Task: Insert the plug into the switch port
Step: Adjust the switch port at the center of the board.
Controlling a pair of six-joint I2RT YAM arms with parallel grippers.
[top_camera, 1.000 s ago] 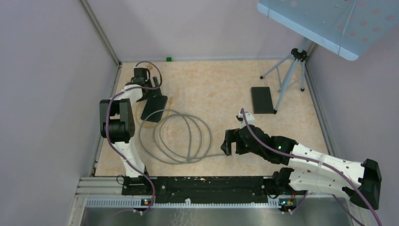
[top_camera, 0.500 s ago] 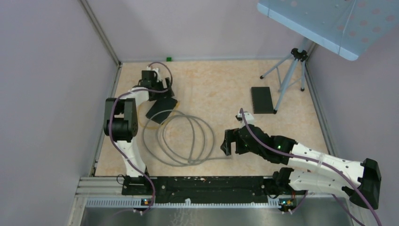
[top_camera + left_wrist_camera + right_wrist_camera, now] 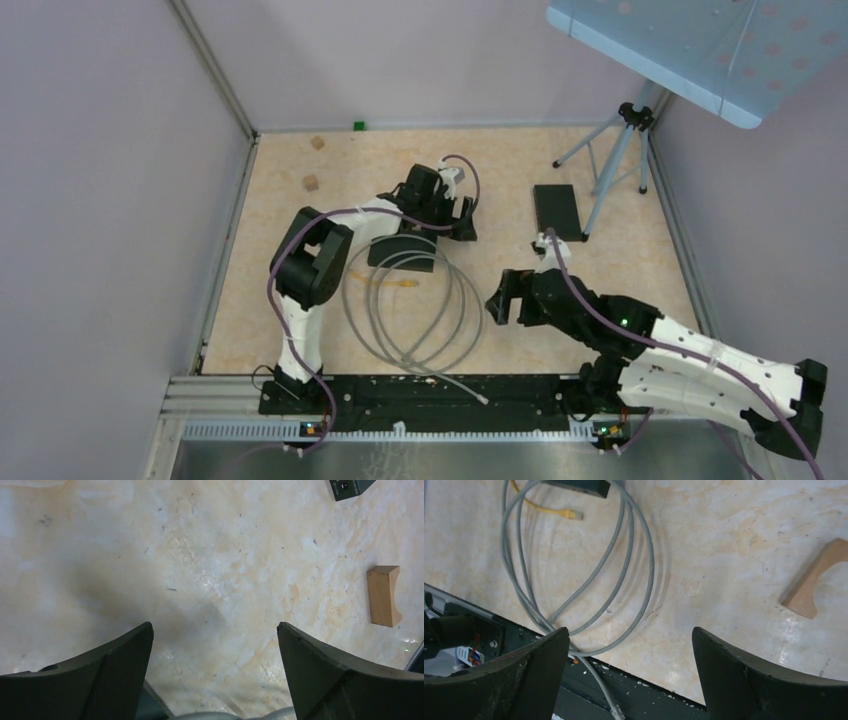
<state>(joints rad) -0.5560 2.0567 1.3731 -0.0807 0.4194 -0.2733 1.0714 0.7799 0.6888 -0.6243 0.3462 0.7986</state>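
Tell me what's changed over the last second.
The left gripper swung far to the right, open and empty. The switch and the grey cable coil shifted right too, and the cable's free end now lies over the base rail. The right gripper edged right, open and empty. The black box and tripod stayed put.

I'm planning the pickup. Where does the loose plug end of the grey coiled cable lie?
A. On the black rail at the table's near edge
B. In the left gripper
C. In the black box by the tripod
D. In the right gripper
A: the grey coiled cable trails off the tabletop, and its plug end rests on the black rail, held by nothing.
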